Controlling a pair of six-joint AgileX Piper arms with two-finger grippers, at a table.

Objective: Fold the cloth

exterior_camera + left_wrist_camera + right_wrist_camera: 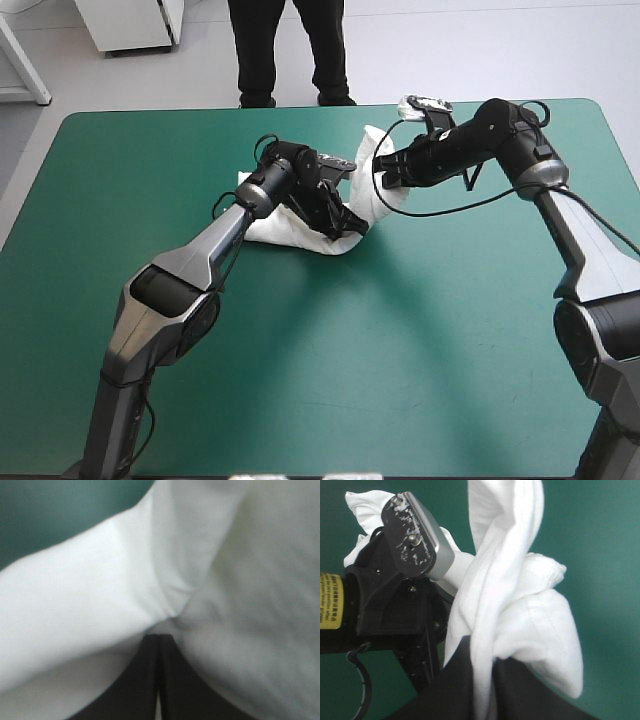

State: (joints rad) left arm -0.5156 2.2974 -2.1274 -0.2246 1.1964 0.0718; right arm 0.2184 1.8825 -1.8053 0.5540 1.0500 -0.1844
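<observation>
The left gripper (335,215) reaches in over the far middle of the table (130,170), which has a teal-green cover. Its black fingers are shut against the T-shirt (290,232) with nothing between them; in the left wrist view they meet in one point, with white cloth bunched right at their tips. The T-shirt is a crumpled white heap between the two grippers. Part of it rests on the cover beside the left gripper, and part rises in a twisted strand toward the right one. The right gripper (384,177) comes in from the table's far right side and is clamped on that strand, which runs between its fingers, while a loose pouch of cloth bulges just beside them.
</observation>
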